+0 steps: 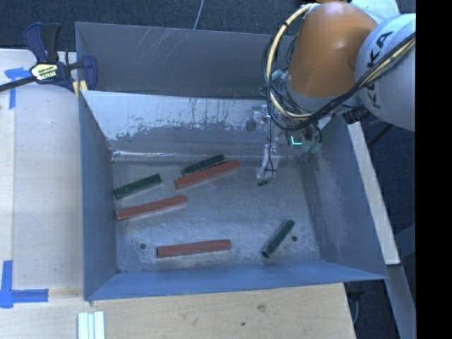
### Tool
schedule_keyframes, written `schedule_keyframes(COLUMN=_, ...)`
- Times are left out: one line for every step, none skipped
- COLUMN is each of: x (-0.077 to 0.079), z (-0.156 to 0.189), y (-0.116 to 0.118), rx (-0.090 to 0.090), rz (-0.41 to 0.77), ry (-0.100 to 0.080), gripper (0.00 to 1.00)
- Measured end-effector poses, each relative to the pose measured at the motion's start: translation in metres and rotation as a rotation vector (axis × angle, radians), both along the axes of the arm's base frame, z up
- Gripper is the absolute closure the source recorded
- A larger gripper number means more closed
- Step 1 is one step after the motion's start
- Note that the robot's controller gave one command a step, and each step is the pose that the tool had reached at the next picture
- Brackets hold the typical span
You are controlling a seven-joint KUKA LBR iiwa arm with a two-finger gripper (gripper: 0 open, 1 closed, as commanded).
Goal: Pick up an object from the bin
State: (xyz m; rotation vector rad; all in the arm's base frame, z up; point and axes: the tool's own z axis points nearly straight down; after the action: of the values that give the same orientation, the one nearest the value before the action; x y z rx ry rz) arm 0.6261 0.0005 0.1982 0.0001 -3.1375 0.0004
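Grey bin [97,189] floor held scattered sticks. A red-brown stick [207,174] lay toward the back, its right end just left of the gripper [265,178], whose opening I could not tell. A dark green stick [203,164] lay alongside it.

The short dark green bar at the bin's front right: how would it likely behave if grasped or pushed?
The short dark green bar looks straight and flat-sided, so it is probably stiff and would slide rather than roll. It is slim and lies flat and alone on the bin floor, so it seems light; pushed off-centre, it would likely pivot.
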Motion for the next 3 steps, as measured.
schedule_keyframes(x=0.002, z=0.005, y=0.000, rx=0.000, rz=0.000, ry=-0.008, gripper=0.00)
schedule_keyframes(x=-0.013, z=-0.044, y=0.017, rx=0.000, rz=0.079, ry=-0.012, gripper=0.00)
schedule_keyframes(x=-0.016, z=-0.099, y=0.016, rx=0.000, rz=0.011, ry=-0.006, gripper=0.00)
